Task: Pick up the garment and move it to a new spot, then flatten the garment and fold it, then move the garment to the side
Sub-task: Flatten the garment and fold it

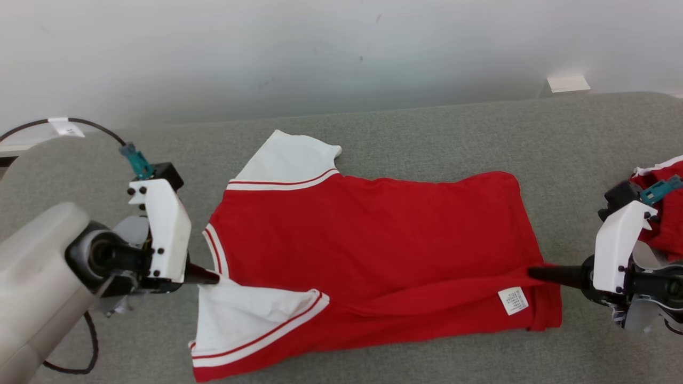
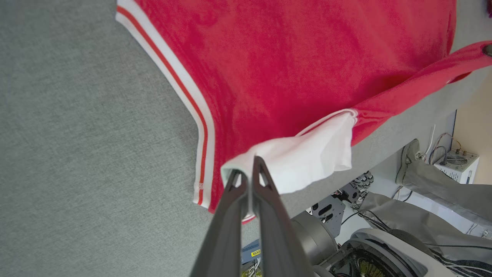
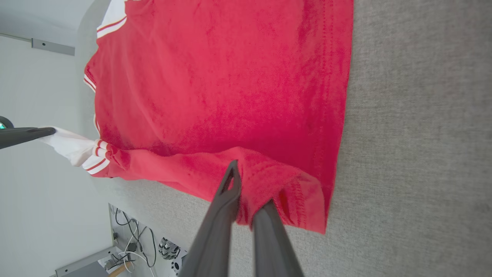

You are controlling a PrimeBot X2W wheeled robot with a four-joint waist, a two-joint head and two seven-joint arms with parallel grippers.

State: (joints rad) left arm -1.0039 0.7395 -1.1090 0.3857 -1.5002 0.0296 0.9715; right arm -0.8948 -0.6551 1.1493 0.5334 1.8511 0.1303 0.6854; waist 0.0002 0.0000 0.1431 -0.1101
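Observation:
The garment (image 1: 373, 240) is a red shirt with white sleeves and red-white trim, lying spread on the grey table (image 1: 427, 128). Its near long edge is folded up over the body. My left gripper (image 1: 213, 277) is shut on the white near sleeve (image 2: 307, 161), its fingers (image 2: 265, 184) pinching the cloth. My right gripper (image 1: 533, 273) is shut on the red hem corner near a white care label (image 1: 513, 300); in the right wrist view the fingers (image 3: 230, 184) clamp a bunched fold of the garment (image 3: 230, 96).
Another red and white garment (image 1: 664, 213) lies heaped at the table's right edge behind my right wrist. A black cable (image 1: 80, 124) runs to my left wrist. A white wall stands behind the table. Past the near table edge are floor equipment and a person's legs (image 2: 430, 181).

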